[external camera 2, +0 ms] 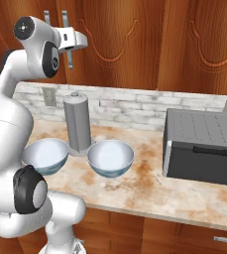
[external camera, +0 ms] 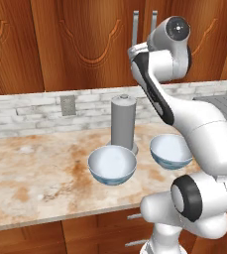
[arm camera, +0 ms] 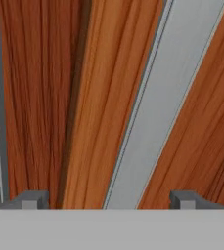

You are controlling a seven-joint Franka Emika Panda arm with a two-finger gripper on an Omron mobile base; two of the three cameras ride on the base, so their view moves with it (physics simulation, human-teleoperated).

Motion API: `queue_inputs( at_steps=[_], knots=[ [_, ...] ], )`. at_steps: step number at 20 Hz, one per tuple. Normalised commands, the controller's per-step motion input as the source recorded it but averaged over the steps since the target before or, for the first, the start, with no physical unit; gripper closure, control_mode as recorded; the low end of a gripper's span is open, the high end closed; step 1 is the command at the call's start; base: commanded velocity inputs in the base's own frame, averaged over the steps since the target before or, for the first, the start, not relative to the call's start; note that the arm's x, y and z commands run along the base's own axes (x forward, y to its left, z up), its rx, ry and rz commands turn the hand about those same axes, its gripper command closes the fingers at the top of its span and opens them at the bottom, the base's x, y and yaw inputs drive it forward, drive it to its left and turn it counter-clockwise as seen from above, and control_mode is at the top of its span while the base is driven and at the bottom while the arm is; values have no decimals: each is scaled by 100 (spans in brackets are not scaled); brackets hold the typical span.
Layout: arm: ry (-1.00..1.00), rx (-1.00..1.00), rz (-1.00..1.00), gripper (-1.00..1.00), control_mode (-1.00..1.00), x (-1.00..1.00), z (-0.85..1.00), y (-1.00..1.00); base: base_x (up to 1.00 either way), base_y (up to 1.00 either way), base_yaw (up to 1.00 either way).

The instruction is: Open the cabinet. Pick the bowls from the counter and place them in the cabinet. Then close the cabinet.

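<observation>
Lighting: bright, even, diffuse; no distinct source. Shadows: faint, soft, beneath the bowls (external camera: 112,164) and at the foot of the grey cylinder (external camera: 123,122) on the counter (external camera: 30,173). Glare: mild sheen on the robot arm (external camera 2: 16,114). Sharpness: base views crisp; hand view fairly sharp, cabinet (arm camera: 108,88) grain distinct and handle (arm camera: 167,97) edges clean ahead of the fingertips.

bench (external camera: 30,183): beige mottled stone | carried: two bowls (external camera: 112,165) (external camera: 170,152), grey cylinder (external camera: 123,124) upright between and behind them, dark toaster oven (external camera 2: 202,145) at right
</observation>
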Motion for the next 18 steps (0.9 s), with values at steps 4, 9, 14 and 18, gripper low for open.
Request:
queue_inputs(
  at_steps=[4,9,14,18],
  knots=[
    [0,1,0,100,-100,82,-41,0,0,0,0],
    [-14,2,-1,100,-100,33,-49,-50,0,0,0],
    [-11,21,0,100,-100,0,-41,-100,0,0,0],
    [-4,25,-1,100,-100,-6,-43,-100,0,0,0]
  ],
)
